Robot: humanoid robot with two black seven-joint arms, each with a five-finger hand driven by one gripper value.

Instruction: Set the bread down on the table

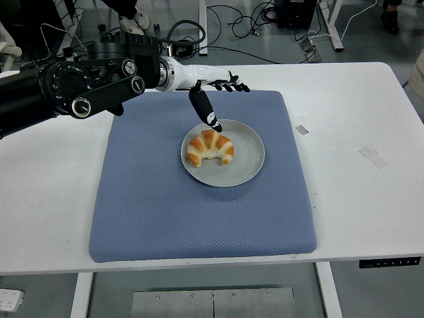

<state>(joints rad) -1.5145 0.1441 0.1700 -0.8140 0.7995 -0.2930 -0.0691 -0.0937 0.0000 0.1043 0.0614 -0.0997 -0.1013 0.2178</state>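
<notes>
Your left robot hand [215,99] hung spread over the far rim of the plate [248,162], holding nothing: the thumb pointed down toward the croissant [211,148] while the four fingers [232,86] fanned out flat beyond it, apart from the pastry. That open pose read as a hand set for a pinch from above, thumb on the far side of the bread. The right arm was out of the picture.

The croissant, the bread you were to move, lay on the left half of the round, pale grey plate, its horns turned toward the desk's near edge. Its crust looked glossy and banded, golden brown over paler dough, a soft curved shape likely to give under pressure. The plate looked smooth and hard, with a shallow lip.

The plate sat near the middle of a square blue mat [146,205] with rounded corners and a dimpled, padded-looking weave, placed to cushion the work area. The mat covered much of the white desk [358,199], whose bare smooth top at either side offered room to set the bread down.
</notes>
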